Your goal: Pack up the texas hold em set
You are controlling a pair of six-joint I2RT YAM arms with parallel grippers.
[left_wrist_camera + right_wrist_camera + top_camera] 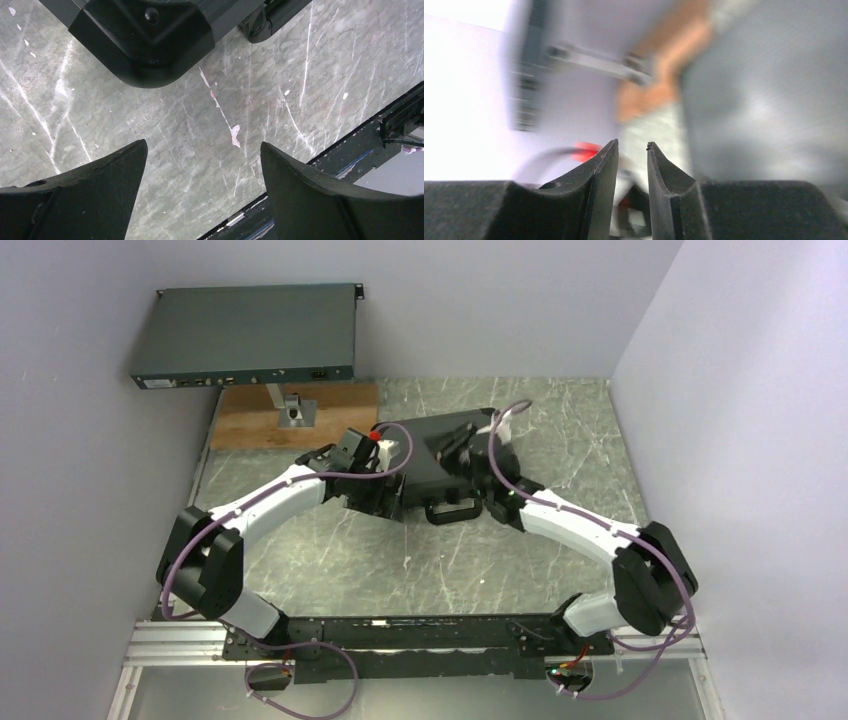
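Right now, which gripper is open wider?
The left gripper: it stands spread wide above the table, while the right gripper shows only a narrow gap with nothing in it.

The scene was enclosed by pale lavender walls [80, 460] on 3 sides. A grey-green marbled table [330, 565] was evenly lit. At its far left a wooden board [245, 418] was laid, and above it a flat grey electronics box [250, 330] was carried on a metal bracket [290, 406].
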